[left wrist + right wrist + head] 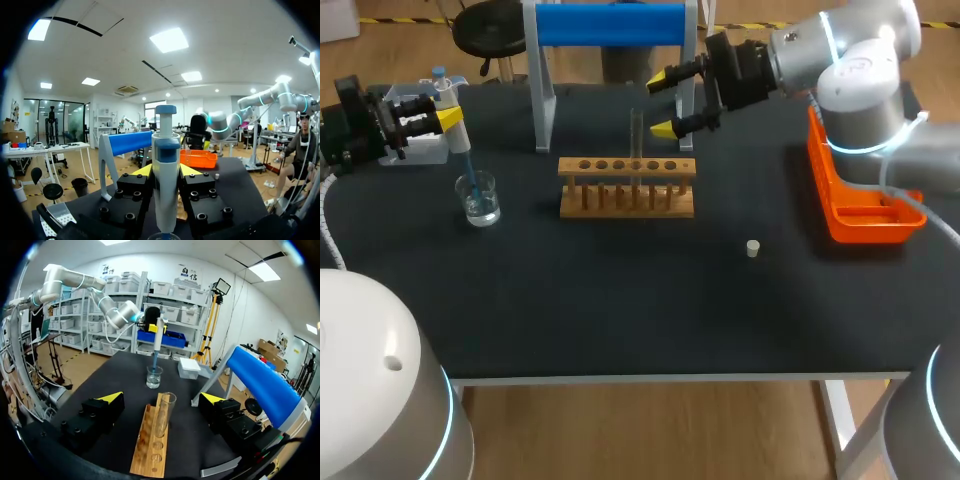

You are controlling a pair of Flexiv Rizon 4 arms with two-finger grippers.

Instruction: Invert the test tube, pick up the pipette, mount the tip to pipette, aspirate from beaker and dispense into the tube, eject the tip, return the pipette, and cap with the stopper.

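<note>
Head view: pipette vertical, pointing down into beaker.

The wall sign in the right wrist view can be read: "自信".

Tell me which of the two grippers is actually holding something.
The left gripper, shut on the pipette whose tip dips into the beaker. The right gripper is open, its fingers clear on either side of the test tube in the wooden rack.

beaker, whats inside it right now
The beaker holds clear liquid, and the blue tip of the pipette in the left pincer dips into it. Whether the tip touches the bottom cannot be seen.
</note>
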